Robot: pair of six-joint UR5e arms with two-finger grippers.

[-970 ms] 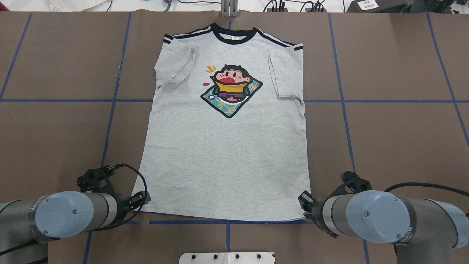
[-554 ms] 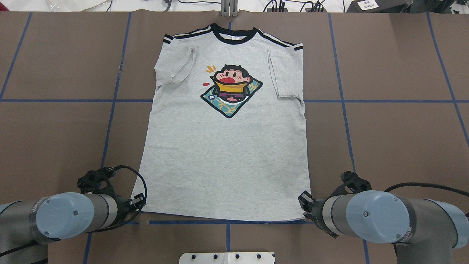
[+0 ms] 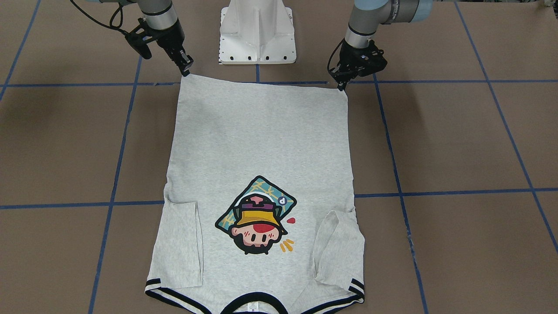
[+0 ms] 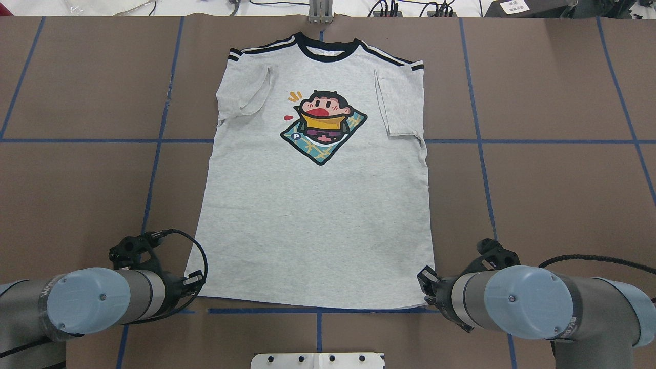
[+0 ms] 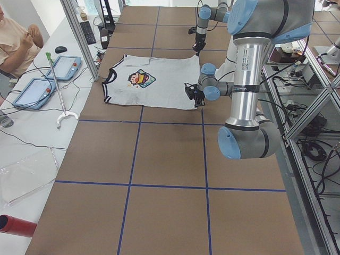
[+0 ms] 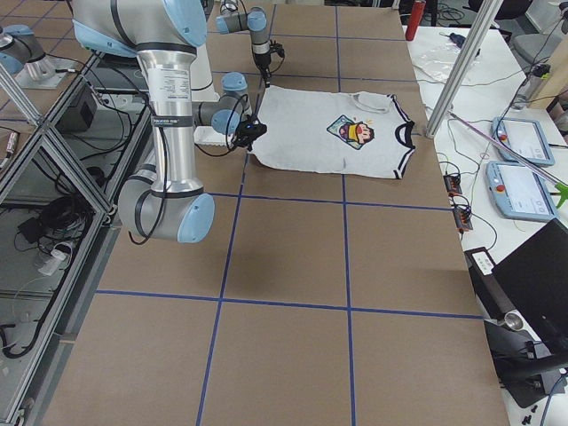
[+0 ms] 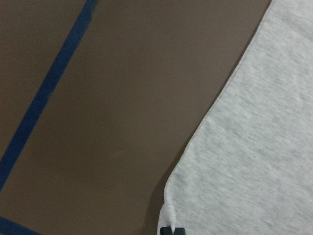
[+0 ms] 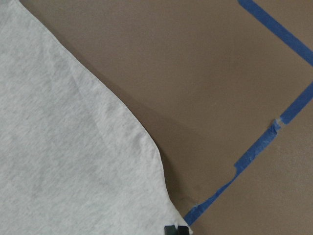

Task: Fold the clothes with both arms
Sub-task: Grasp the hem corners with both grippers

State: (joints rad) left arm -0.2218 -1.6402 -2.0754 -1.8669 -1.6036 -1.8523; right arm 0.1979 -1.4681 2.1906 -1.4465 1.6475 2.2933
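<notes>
The grey T-shirt [image 4: 312,220] lies flat and face up on the brown table, collar at the far edge, both sleeves folded inward, cartoon print [image 4: 323,125] showing. My left gripper [image 4: 198,281] is at the hem's near left corner, low on the table. In the left wrist view its fingertips [image 7: 172,230] sit closed on that corner of the shirt [image 7: 259,161]. My right gripper [image 4: 424,282] is at the hem's near right corner, its fingertips [image 8: 176,229] closed on the cloth [image 8: 63,161]. In the front view the left gripper [image 3: 341,86] and right gripper [image 3: 187,71] touch the hem corners.
The white pedestal base [image 3: 257,30] stands just behind the hem, between the arms. Blue tape lines [image 4: 159,141] cross the brown table. A metal post [image 4: 320,11] stands past the collar. An operator [image 5: 16,42] and tablets [image 5: 32,90] are beyond the far edge.
My left gripper has shifted slightly to the left at the hem corner. The right gripper and the shirt have not visibly moved.
</notes>
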